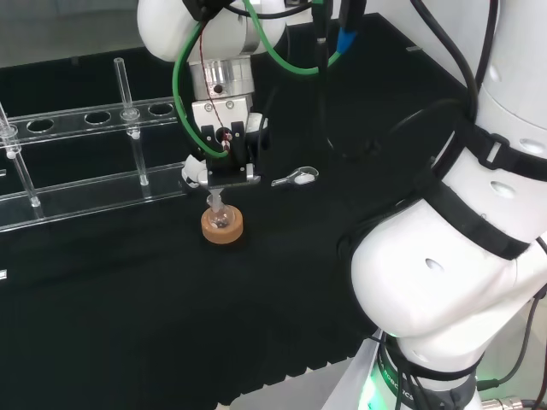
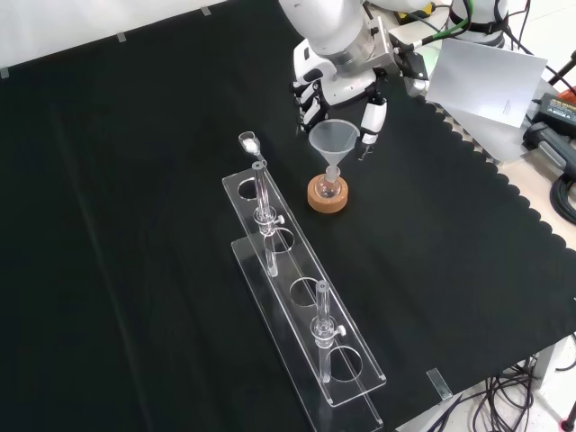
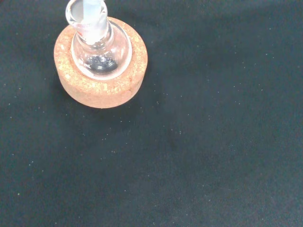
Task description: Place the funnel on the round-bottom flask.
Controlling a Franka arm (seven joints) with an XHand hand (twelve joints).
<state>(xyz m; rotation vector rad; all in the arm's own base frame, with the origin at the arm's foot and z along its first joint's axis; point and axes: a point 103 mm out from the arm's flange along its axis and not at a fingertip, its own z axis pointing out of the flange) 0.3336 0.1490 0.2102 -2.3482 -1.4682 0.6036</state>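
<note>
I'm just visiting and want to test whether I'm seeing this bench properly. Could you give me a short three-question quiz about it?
1. True or false: the funnel has its stem in the neck of the flask.
2. What does the flask sit on? A) a red ribbed ring B) a cork ring C) bare cloth
3. Fill in: in the front view, the clear rack lies to the ____ of the flask.

Key: 1 true. 2 B, the cork ring. 3 left.

Funnel [image 1: 217, 200] cone hidden under robot hand [image 1: 224, 154] in head view, grip unclear
</note>
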